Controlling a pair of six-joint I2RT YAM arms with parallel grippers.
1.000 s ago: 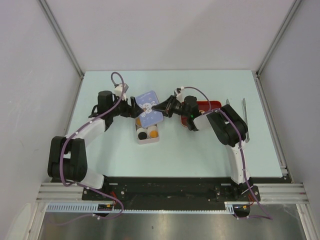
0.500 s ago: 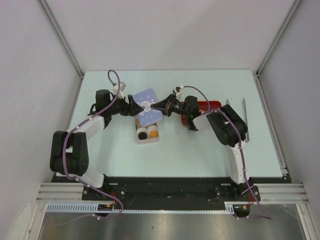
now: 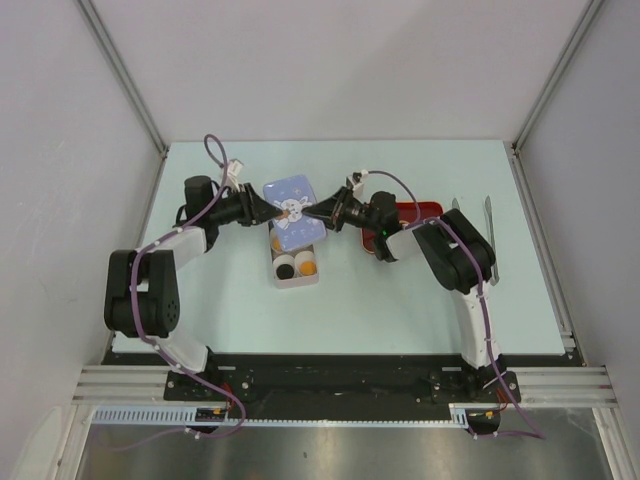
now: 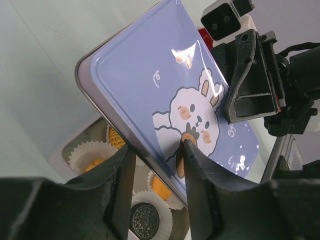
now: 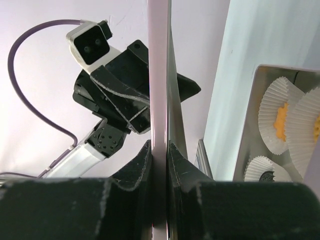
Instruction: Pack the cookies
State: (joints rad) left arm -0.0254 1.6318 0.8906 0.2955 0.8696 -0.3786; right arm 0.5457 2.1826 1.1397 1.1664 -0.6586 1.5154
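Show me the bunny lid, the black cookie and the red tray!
bunny lid [image 4: 142, 75], left wrist view, on the plain blue part beside the bunny.
black cookie [image 4: 145, 219], left wrist view, on the middle of its patterned face.
red tray [image 3: 425, 208], top view, on its bare red far edge.

This is looking like a robotics lab, a closed test cell rather than a home or a kitchen. Plain grey-white panels [image 3: 340, 60] are walling in a pale mint table [image 3: 400, 310] on three sides, with bare aluminium posts [image 3: 121, 75] running up the far corners. Aluminium profile rails [image 3: 560, 380] and a slotted cable duct [image 3: 140, 413] are lying along the table's near edge, where a black base plate [image 3: 340, 375] is carrying the left arm [image 3: 140, 300] and the right arm [image 3: 455, 255], purple cables [image 3: 209, 148] looping off them
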